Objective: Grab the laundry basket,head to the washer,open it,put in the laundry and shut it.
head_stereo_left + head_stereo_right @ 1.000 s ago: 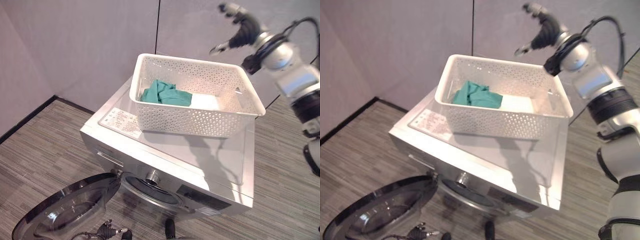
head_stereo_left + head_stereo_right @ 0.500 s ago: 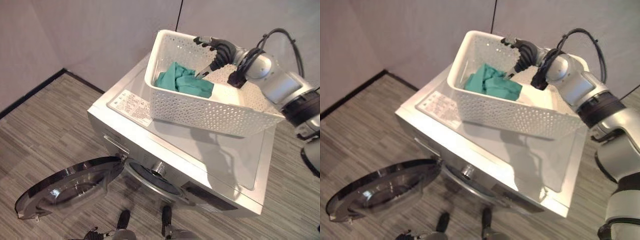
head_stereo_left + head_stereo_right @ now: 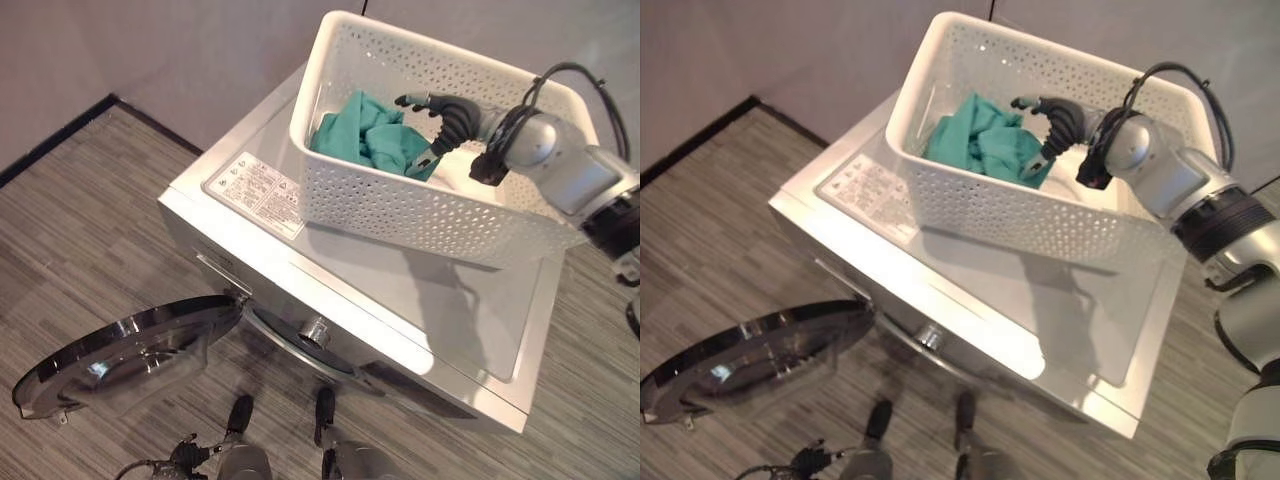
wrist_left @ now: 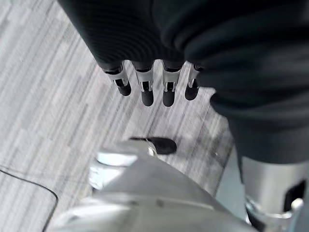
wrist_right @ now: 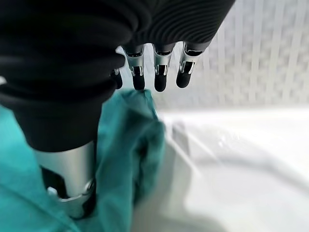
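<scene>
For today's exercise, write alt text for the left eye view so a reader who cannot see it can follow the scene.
The robot's right hand reaches, fingers spread, into a white laundry basket over a green cloth. The basket sits on top of a silver washer, whose round door hangs open above the striped floor.

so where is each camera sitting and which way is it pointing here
Left eye and right eye views: on the head, looking down at the washer with its door open, the white basket on top, green laundry inside; the right hand reaches into the basket.
Left wrist view: on the left wrist, looking along the left hand down at the floor.
Right wrist view: on the right wrist, looking along that hand's fingers at the laundry and basket wall.
Shared: the eye views and right wrist view show hand, laundry, basket.
</scene>
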Controlling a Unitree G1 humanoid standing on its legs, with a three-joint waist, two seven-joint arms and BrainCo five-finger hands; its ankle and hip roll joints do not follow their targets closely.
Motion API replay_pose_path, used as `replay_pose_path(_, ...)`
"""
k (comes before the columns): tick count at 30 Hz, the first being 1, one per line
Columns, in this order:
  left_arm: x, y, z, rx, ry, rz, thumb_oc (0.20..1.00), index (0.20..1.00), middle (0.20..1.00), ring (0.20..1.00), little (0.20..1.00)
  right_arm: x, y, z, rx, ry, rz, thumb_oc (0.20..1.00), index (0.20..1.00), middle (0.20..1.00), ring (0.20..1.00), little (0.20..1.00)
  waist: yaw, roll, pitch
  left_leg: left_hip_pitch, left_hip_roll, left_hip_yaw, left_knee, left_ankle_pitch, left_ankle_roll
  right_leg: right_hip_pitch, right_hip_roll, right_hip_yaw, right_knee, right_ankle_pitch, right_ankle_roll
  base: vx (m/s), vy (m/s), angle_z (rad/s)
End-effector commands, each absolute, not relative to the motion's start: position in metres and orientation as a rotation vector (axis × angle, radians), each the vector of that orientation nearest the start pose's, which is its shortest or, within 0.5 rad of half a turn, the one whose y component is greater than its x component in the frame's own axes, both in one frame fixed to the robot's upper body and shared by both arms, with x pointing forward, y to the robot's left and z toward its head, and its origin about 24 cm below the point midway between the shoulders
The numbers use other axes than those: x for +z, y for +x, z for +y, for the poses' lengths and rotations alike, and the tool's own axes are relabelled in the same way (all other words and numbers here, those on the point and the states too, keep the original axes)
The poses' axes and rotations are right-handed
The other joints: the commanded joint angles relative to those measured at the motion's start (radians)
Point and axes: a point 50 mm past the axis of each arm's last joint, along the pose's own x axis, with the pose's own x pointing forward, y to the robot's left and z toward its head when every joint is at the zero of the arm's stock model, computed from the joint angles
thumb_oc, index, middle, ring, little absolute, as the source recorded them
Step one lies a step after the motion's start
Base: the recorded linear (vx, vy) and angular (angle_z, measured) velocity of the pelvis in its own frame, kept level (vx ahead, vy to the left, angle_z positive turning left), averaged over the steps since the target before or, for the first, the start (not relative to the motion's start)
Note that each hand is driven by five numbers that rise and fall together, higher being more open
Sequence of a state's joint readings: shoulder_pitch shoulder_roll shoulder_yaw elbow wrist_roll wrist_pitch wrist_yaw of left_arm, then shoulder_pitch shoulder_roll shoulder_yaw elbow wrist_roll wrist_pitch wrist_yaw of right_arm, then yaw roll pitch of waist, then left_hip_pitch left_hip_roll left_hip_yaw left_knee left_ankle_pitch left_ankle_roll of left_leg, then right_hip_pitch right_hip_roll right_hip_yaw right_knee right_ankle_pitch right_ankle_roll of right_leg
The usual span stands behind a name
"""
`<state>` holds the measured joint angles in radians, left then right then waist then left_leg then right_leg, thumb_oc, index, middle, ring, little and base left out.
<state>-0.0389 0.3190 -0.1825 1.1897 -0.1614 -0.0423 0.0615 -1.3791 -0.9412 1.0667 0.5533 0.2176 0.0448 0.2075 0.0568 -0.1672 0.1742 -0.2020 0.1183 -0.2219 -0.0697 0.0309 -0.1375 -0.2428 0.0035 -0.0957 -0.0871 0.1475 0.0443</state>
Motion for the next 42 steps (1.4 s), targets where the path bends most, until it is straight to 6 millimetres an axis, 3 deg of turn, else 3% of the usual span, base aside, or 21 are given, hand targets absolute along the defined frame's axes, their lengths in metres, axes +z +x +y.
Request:
replay_pose_path(1,-0.145,0.118,0.267,0.174,0.303,1.123,1.0,1.0,1.0,1.0,1.0,0.319,0.386,-0.192,0.229,-1.332,-0.225,1.0,1.0,1.0,1.0,1.0,0.029,0.003,0.012,0.067,0.048,0.055,-0.013,-0.019,0.022,-0.019,-0.048,0.025,0.115,-0.157,0.061,0.01,-0.055,0.03)
replay_pose_path(10,-0.144,0.117,0.269,0.2,0.282,1.121,1.0,1.0,1.0,1.0,1.0,0.305,0.39,-0.186,0.271,-1.376,-0.182,1.0,1.0,1.0,1.0,1.0,0.036,-0.006,0.035,0.045,0.062,0.049,-0.018,0.001,0.012,-0.042,-0.033,0.019,0.12,-0.162,0.054,0.0,-0.024,0.02)
replay_pose_path(16,-0.142,0.125,0.266,0.193,0.265,1.092,1.0,1.0,1.0,1.0,1.0,0.283,0.39,-0.181,0.374,-1.466,-0.091,1.0,1.0,1.0,1.0,1.0,0.045,-0.017,0.058,0.017,0.071,0.04,-0.018,0.019,0.005,-0.059,-0.021,0.012,0.113,-0.16,0.053,-0.01,-0.033,-0.01)
replay_pose_path(17,-0.143,0.124,0.264,0.187,0.262,1.092,1.0,1.0,1.0,1.0,1.0,0.279,0.385,-0.178,0.429,-1.475,-0.076,0.307,0.307,0.307,0.307,0.307,0.044,-0.018,0.059,0.013,0.071,0.038,-0.018,0.022,0.003,-0.06,-0.02,0.009,0.109,-0.161,0.053,0.0,-0.021,0.04)
replay_pose_path(18,-0.143,0.124,0.264,0.186,0.262,1.092,1.0,1.0,1.0,1.0,1.0,0.279,0.385,-0.178,0.429,-1.476,-0.075,0.2,0.2,0.2,0.2,0.2,0.043,-0.017,0.059,0.012,0.071,0.038,-0.018,0.022,0.002,-0.06,-0.02,0.009,0.108,-0.161,0.053,0.0,0.0,0.0)
replay_pose_path(23,-0.143,0.124,0.262,0.185,0.256,1.089,1.0,1.0,1.0,1.0,1.0,0.279,0.384,-0.184,0.424,-1.456,-0.072,0.2,0.2,0.2,0.2,0.2,0.045,-0.015,0.059,0.011,0.07,0.043,-0.018,0.022,0.0,-0.058,-0.018,0.011,0.105,-0.163,0.053,0.0,0.0,0.0)
replay_pose_path(32,-0.143,0.125,0.263,0.2,0.265,1.089,1.0,1.0,1.0,1.0,1.0,0.306,0.378,-0.183,0.349,-1.371,-0.213,0.2,0.2,0.2,0.2,0.2,0.033,-0.006,0.034,0.033,0.068,0.057,-0.018,0.007,0.002,-0.035,-0.018,0.018,0.095,-0.166,0.056,0.0,0.0,0.0)
replay_pose_path(34,-0.142,0.127,0.263,0.202,0.268,1.084,1.0,1.0,1.0,1.0,1.0,0.326,0.37,-0.183,0.312,-1.277,-0.329,0.2,0.2,0.2,0.2,0.2,0.024,-0.004,0.017,0.041,0.067,0.063,-0.018,-0.003,0.002,-0.027,-0.02,0.019,0.093,-0.17,0.058,0.0,0.0,0.0)
replay_pose_path(35,-0.142,0.127,0.263,0.201,0.268,1.084,1.0,1.0,1.0,1.0,1.0,0.326,0.37,-0.183,0.312,-1.277,-0.329,0.2,0.2,0.2,0.2,0.2,0.025,-0.005,0.017,0.041,0.067,0.063,-0.018,-0.003,0.002,-0.026,-0.02,0.019,0.093,-0.17,0.058,0.0,0.0,0.0)
replay_pose_path(36,-0.143,0.127,0.262,0.199,0.263,1.085,1.0,1.0,1.0,1.0,1.0,0.342,0.36,-0.189,0.283,-1.197,-0.407,0.2,0.2,0.2,0.2,0.2,0.017,-0.001,0.002,0.05,0.064,0.066,-0.018,-0.012,0.005,-0.02,-0.022,0.02,0.094,-0.173,0.06,0.0,0.0,0.0)
replay_pose_path(37,-0.143,0.127,0.262,0.198,0.265,1.085,1.0,1.0,1.0,1.0,1.0,0.341,0.36,-0.19,0.282,-1.196,-0.407,0.2,0.2,0.2,0.2,0.2,0.018,-0.002,0.003,0.05,0.064,0.066,-0.018,-0.012,0.005,-0.019,-0.022,0.02,0.094,-0.173,0.06,0.04,0.023,0.01)
replay_pose_path(42,-0.146,0.117,0.263,0.193,0.273,1.114,1.0,1.0,1.0,1.0,1.0,0.393,0.329,-0.243,0.038,-0.996,-0.576,0.2,0.2,0.2,0.2,0.2,-0.002,0.007,-0.052,0.085,0.058,0.072,-0.018,-0.036,0.008,0.01,-0.033,0.019,0.096,-0.179,0.066,0.04,0.015,0.02)
